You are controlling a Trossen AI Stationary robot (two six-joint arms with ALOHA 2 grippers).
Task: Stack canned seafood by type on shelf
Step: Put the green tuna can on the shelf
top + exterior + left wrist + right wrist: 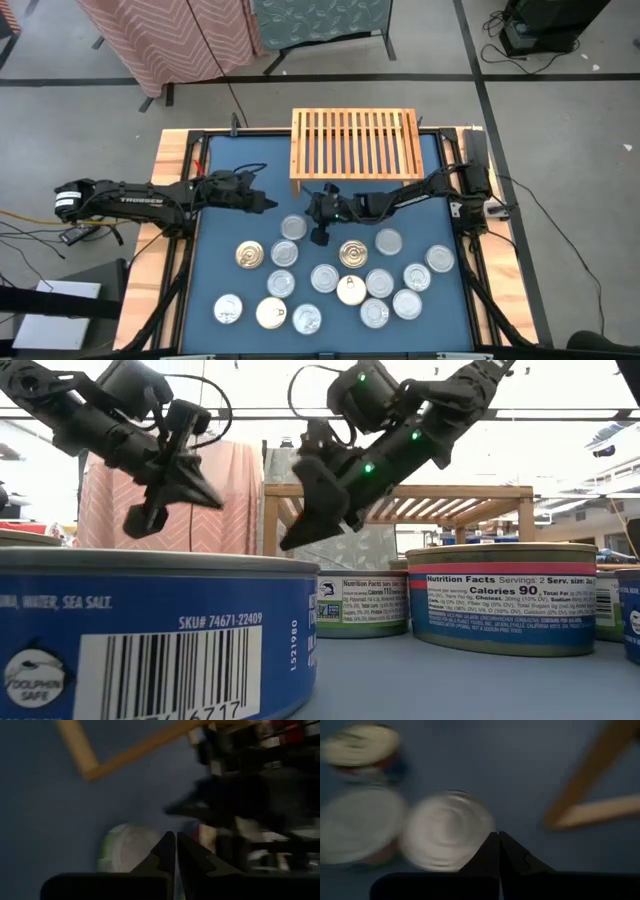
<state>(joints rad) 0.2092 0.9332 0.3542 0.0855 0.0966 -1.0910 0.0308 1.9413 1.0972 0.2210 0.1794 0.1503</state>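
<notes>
The light-wood shelf (355, 150) stands at the far middle of the blue mat with nothing on its slats. Several flat tins of canned seafood (325, 278) sit upright on the near half of the mat, mostly silver-topped, four gold-topped (250, 255) (352, 255). My left gripper (270, 206) (175, 840) is shut and hangs above the mat, left of the shelf's near corner. My right gripper (320, 236) (498, 839) is shut and hangs in front of the shelf, just above and beside a silver-topped tin (447, 830) (293, 227). In the low view both grippers (212, 498) (285, 545) are clear of the tins.
The mat has wooden edges and black rails at the sides (170, 180). Big close tins (150, 640) (500, 600) fill the low view's foreground. Bare mat lies between the shelf's front and the tins. Beyond the table hang patterned cloths (170, 40).
</notes>
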